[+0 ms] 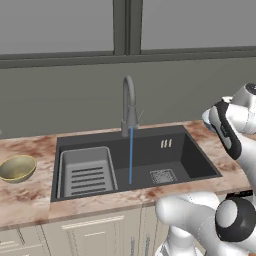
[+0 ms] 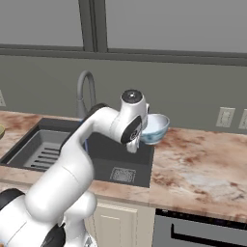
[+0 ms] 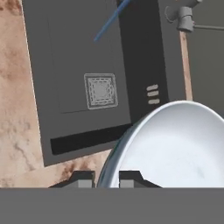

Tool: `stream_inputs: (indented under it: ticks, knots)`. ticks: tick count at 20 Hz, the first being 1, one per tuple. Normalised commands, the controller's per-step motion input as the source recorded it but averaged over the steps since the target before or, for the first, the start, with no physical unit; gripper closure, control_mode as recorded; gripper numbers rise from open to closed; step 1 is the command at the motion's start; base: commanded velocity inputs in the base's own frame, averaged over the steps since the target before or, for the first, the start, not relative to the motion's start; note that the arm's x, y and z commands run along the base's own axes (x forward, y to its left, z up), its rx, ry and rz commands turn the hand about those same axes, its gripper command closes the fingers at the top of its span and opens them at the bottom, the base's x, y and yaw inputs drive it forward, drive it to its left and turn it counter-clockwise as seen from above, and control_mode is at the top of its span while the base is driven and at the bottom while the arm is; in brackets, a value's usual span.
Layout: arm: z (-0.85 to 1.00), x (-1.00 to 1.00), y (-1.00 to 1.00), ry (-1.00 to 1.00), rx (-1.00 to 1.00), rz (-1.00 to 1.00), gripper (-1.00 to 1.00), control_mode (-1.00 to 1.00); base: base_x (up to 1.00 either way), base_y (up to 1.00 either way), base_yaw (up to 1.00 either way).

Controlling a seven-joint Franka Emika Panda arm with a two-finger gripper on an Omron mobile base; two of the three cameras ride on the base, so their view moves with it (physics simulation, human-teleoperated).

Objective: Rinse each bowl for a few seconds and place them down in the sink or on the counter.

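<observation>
We find the gripper (image 3: 106, 178) closed on the rim of the blue bowl (image 2: 155, 128), its two fingertips (image 3: 83, 178) pinching the near edge; the jaws stand almost fully shut, as a thin rim would call for. In the right base view the bowl hangs clear of the counter (image 2: 202, 169), just past the right end of the sink (image 2: 99, 169) and roughly upright. We judge this grip at the edge is chosen so the whitish inside stays open to the water.

The faucet (image 1: 129, 107) is running: a blue stream (image 1: 131, 155) falls to the basin floor beside the square drain (image 1: 163, 176). The bowl is still well to the side of that stream, so we judge the rinse of this bowl not yet begun; the next move calls for carrying it left, over the basin and under the spout.

The gold bowl (image 1: 17, 167) sits on the counter to the left of the sink, apart from the drying tray (image 1: 86, 172), which lies in the basin's left part. We judge it awaits its own turn under the water.

Risk noted: a rim pinch offers little hold, so the bowl could pivot under running water.
</observation>
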Motion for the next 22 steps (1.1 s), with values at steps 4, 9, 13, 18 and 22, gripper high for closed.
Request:
stream_inputs:
  ticks: [4,9,13,18,22]
  knots:
    - [0.02,-0.15,0.39,0.03,0.0,0.1,1.0,-1.0,0.0,0.0,0.0]
    - [0.04,-0.12,0.38,0.07,0.0,0.12,1.0,-1.0,0.0,0.0,0.0]
    - [0.0,-0.09,0.36,0.07,0.02,0.12,1.0,-1.0,0.0,0.0,0.0]
    - [0.0,-0.08,0.36,0.04,0.02,0.12,1.0,-1.0,0.0,0.0,0.0]
    - [0.0,-0.14,0.36,0.0,0.02,0.1,1.0,-1.0,0.0,0.0,0.0]
